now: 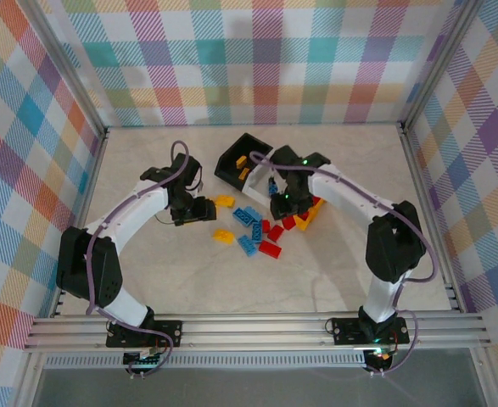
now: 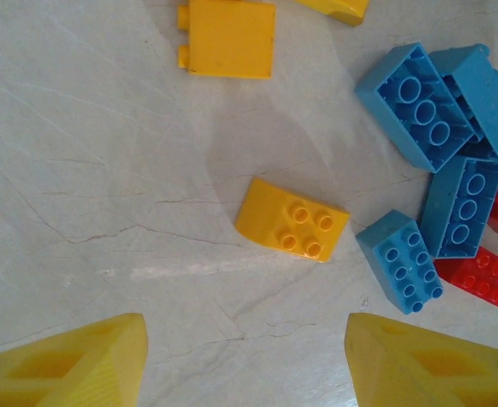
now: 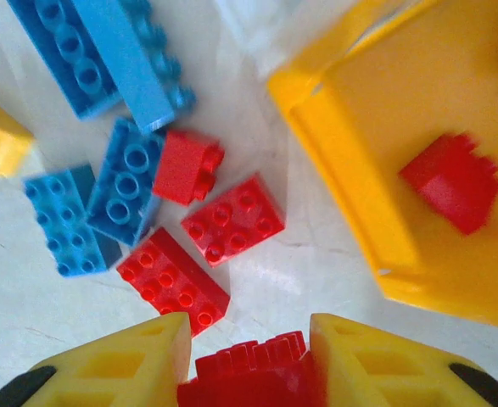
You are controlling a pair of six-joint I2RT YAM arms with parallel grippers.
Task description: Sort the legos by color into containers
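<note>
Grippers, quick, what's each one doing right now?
Left gripper: open, empty, above a yellow lego.
Right gripper: shut on a red lego.

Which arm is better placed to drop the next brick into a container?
Right. The right hand grips a red brick beside the yellow bin, which holds another red brick. The left hand is open above a yellow brick lying on the table.
</note>
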